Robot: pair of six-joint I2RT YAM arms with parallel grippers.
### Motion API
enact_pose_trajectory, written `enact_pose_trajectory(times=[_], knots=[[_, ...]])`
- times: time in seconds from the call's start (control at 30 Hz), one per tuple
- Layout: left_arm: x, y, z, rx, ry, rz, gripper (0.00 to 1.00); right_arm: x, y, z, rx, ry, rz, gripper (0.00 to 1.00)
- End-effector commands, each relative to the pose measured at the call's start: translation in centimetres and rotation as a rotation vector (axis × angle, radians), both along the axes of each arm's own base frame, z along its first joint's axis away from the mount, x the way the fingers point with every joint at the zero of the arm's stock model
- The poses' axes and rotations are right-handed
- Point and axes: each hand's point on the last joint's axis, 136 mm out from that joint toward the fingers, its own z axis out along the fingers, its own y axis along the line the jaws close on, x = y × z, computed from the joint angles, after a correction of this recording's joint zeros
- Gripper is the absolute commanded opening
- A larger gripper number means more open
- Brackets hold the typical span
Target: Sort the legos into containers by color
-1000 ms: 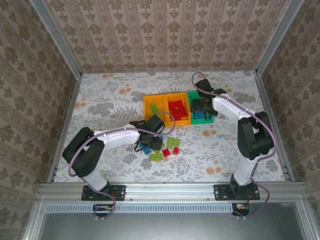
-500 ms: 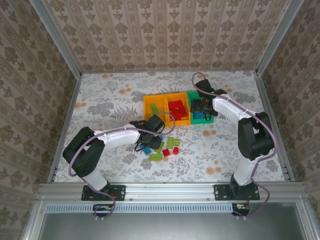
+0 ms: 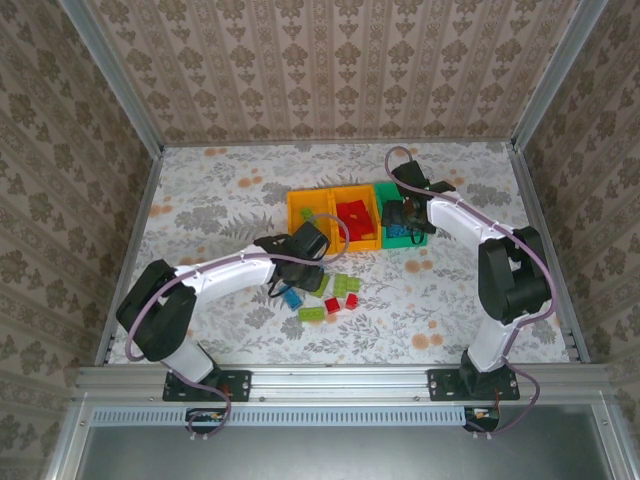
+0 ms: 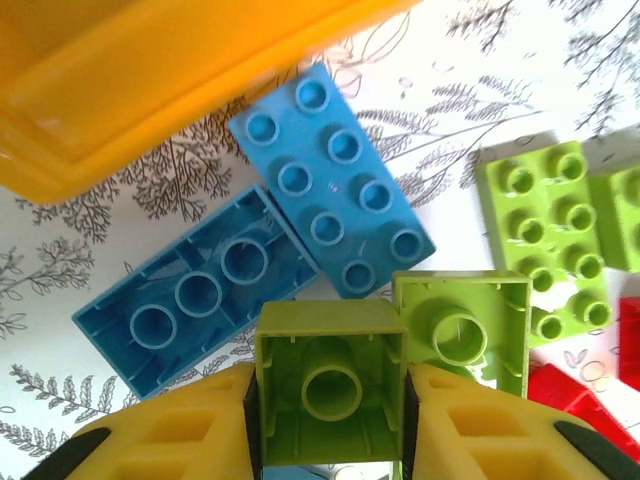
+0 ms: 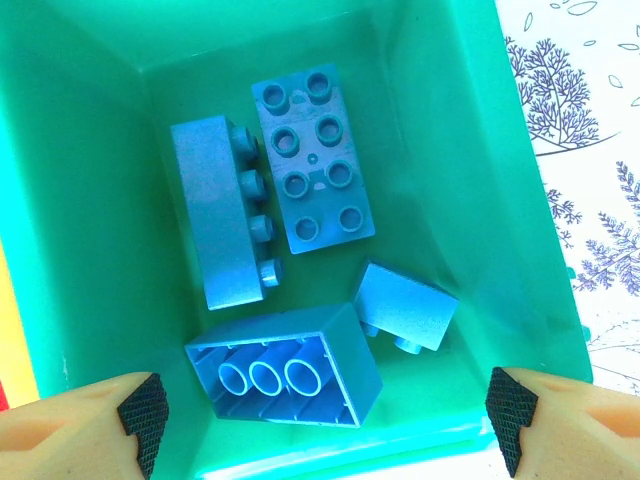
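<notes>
My left gripper (image 4: 331, 400) is shut on a small lime green lego (image 4: 331, 385), hollow underside facing the camera, just above the loose pile. Under it lie two blue legos (image 4: 330, 180), one studs up and one upside down, more lime green legos (image 4: 545, 235) and a red one (image 4: 575, 400). In the top view my left gripper (image 3: 300, 262) sits between the pile (image 3: 330, 298) and the left orange-yellow bin (image 3: 293, 215). My right gripper (image 5: 328, 425) hangs open over the green bin (image 5: 80, 250), which holds several blue legos (image 5: 310, 165).
The three bins stand in a row mid-table: the left orange-yellow one holds lime green legos, the middle orange-yellow bin (image 3: 368, 215) holds red legos, and the green bin (image 3: 419, 238) is at the right. The left bin's corner (image 4: 150, 80) is close above my left fingers.
My left arm has lifted its gripper a little, with the lime green lego in it. My right gripper has barely shifted over the green bin.
</notes>
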Motion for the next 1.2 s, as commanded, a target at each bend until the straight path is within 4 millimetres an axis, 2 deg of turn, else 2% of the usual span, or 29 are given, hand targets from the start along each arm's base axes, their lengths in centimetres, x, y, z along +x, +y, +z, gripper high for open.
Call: enact_pose_trajectory(times=[0.0, 0.2, 0.37, 0.53, 0.7, 0.9, 1.17], knots=[[0.6, -0.5, 2.3, -0.028, -0.043, -0.001, 0.37, -2.1, -0.4, -1.2, 0.0, 0.079, -0.001, 0.87], [0.7, -1.6, 2.3, -0.065, -0.032, -0.015, 0.37, -2.2, -0.3, -1.5, 0.005, 0.081, -0.003, 0.87], [1.7, -3.0, 2.4, -0.09, -0.036, -0.001, 0.37, -2.5, 0.1, -1.6, 0.034, 0.081, 0.0, 0.87], [3.0, -5.5, 2.7, -0.135, -0.026, -0.016, 0.37, -3.5, 1.5, -1.3, 0.11, 0.065, 0.035, 0.87], [3.4, -7.3, 1.7, -0.147, 0.008, -0.037, 0.38, -4.7, 1.7, -0.5, 0.144, 0.04, 0.036, 0.85], [3.1, -7.7, 0.4, -0.119, 0.037, -0.048, 0.4, -5.6, 1.0, -0.7, 0.111, 0.064, 0.034, 0.85], [2.7, -8.0, -0.5, -0.099, 0.066, -0.057, 0.5, -5.5, 1.6, -0.8, 0.142, 0.067, 0.048, 0.85]])
